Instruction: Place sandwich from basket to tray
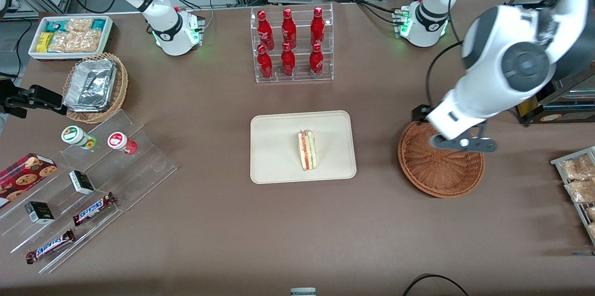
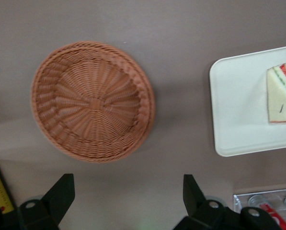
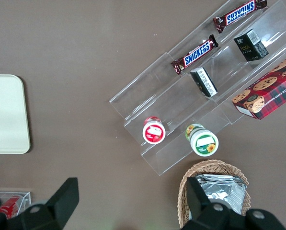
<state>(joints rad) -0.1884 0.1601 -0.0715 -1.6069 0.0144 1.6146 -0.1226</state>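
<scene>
The triangular pale-bread sandwich [image 1: 306, 150] lies mid cream rectangular tray [image 1: 279, 166], well apart from the left gripper [image 2: 126, 201], whose jaws stand apart, empty, above the round reddish-brown wicker basket [image 1: 430, 170].

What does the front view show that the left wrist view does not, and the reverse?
Only the front view shows the whole table, with the rack of red bottles complete and the Snickers bars. Only the left wrist view shows the gripper open and holding nothing, and the whole floor of the basket bare. Both show the sandwich lying on the tray.
</scene>
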